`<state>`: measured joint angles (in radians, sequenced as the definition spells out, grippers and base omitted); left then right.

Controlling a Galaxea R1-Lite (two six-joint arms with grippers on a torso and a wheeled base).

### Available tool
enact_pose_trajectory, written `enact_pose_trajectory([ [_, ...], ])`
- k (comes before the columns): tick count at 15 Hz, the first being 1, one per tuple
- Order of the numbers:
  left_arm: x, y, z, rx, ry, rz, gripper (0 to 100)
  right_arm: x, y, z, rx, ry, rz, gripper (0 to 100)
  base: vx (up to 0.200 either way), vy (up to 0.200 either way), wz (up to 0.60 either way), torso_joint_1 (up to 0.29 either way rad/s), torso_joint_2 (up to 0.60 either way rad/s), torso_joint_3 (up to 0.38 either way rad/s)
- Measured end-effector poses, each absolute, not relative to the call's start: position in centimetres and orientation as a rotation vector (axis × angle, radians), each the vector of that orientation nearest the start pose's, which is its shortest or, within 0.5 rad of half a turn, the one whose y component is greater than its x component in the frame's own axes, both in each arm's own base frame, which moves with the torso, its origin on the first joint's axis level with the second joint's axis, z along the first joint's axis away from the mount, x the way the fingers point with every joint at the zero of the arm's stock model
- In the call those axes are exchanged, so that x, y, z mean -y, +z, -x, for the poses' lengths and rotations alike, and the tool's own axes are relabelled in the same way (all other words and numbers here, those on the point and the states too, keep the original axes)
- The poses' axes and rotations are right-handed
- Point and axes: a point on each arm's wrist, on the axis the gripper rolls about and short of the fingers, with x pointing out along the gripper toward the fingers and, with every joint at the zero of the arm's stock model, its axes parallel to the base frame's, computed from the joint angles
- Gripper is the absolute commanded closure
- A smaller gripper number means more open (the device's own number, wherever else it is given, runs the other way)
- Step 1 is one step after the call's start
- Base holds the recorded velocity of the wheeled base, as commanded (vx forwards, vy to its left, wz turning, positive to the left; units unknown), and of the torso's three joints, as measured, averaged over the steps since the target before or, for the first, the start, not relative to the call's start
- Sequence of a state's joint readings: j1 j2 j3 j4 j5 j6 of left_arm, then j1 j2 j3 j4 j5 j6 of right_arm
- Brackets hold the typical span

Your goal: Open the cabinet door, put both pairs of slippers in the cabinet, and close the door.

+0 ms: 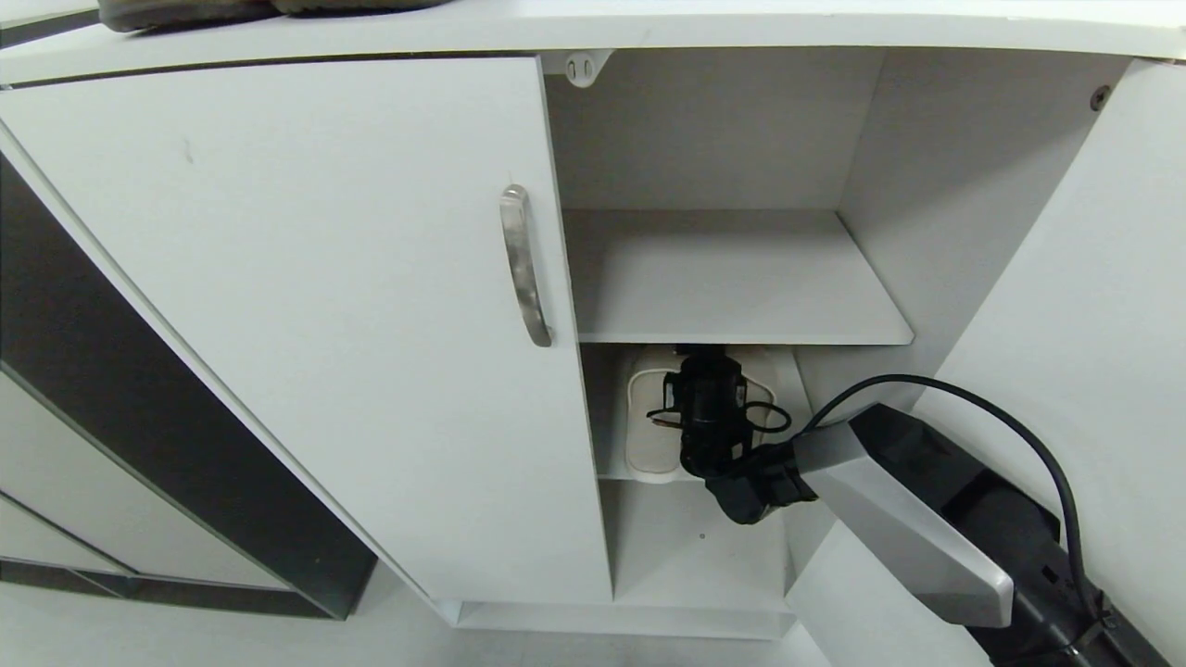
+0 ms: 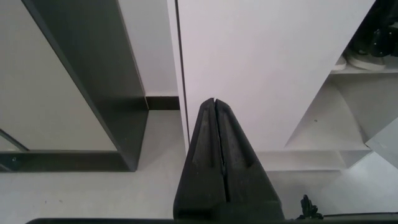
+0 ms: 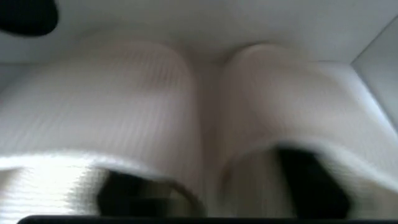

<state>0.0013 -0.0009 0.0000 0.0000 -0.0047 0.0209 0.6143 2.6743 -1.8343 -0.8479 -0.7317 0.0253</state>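
The right end effector, black, is inside the open half of the white cabinet, in the middle compartment, directly over the pair of white ribbed fabric slippers. It is opened wide; whether it touches the pair I cannot tell. In the right wrist view both slippers lie very near under the camera, side by side and touching each other, with their light openings toward the camera.

The slippers rest on the white middle shelf, close to the cabinet's inner dividing wall. Just above them is the white upper shelf board, and its front edge hides the far end of the pair and the tip of the end effector. Under the middle shelf is the white bottom compartment.

The white right cabinet door stands swung open next to the right arm. The white left cabinet door is closed; its curved silver metal handle stands upright near the door's inner edge.

The left end effector, black and wedge-shaped, is pressed fully together and holds nothing. It is low in front of the closed left door, apart from it, above the pale floor.

On the cabinet's white top board lie two dark grey-brown soft shapes, cut by the picture's edge; I cannot tell surely what they are. A dark grey panel stands beside the cabinet, on the closed door's side.
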Motion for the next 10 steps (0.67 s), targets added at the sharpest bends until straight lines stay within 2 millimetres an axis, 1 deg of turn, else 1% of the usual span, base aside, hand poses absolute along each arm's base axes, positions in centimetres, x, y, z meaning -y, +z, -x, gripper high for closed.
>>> enact_pose_trajectory([
  [3, 0.0, 7.5, 2.3, 0.001, -0.003, -0.019, 100, -29.6, 5.3, -44.2, 0.005, -0.115, -0.028, 0, 0.000, 0.000, 0.00, 0.000, 0.00, 0.000],
  [5, 0.0, 7.5, 2.3, 0.001, -0.003, -0.017, 100, -29.5, 5.5, -43.1, 0.003, -0.103, -0.027, 0, 0.000, 0.000, 0.00, 0.000, 0.00, 0.000],
  [8, 0.0, 7.5, 2.3, 0.001, -0.003, -0.017, 100, -29.4, 6.3, -40.9, -0.003, -0.079, -0.024, 0, 0.000, 0.000, 0.00, 0.000, 0.00, 0.000],
  [9, 0.0, 7.5, 2.3, 0.001, -0.004, -0.016, 100, -29.4, 6.4, -40.0, -0.008, -0.067, -0.020, 0, 0.000, 0.000, 0.00, 0.000, 0.00, 0.000],
  [10, 0.0, 7.5, 2.3, 0.001, -0.004, -0.016, 100, -29.4, 6.4, -38.6, -0.018, -0.048, -0.013, 0, 0.000, 0.000, 0.00, 0.000, 0.00, 0.000],
])
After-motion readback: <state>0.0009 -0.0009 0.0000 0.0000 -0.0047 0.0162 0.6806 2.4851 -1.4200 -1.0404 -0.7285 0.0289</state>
